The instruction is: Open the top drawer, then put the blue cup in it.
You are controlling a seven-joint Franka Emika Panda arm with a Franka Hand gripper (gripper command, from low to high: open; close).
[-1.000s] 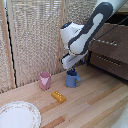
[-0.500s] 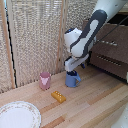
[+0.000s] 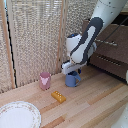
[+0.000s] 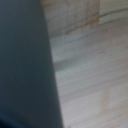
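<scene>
The blue cup (image 3: 72,80) stands on the wooden table in the exterior view, near the screen. My gripper (image 3: 75,73) points down right at its rim, and it is open, with one finger in the cup's mouth and the other outside it at the right. The top drawer (image 3: 116,39), dark brown with a slim silver bar handle, is on the dresser at the exterior view's right; I cannot tell how far it is pulled out. In the wrist view a blurred dark blue-grey mass (image 4: 22,65) fills one side beside the pale wood table (image 4: 90,75).
A pink cup (image 3: 45,80) stands to the exterior view's left of the blue cup. A yellow block (image 3: 58,96) lies in front of them. A patterned plate (image 3: 17,115) is at the near left. The lower drawer front (image 3: 112,59) sits under the top one.
The arm has swung more upright above the blue cup, and the hand has come down closer onto it. The pink cup, block and plate have not moved.
</scene>
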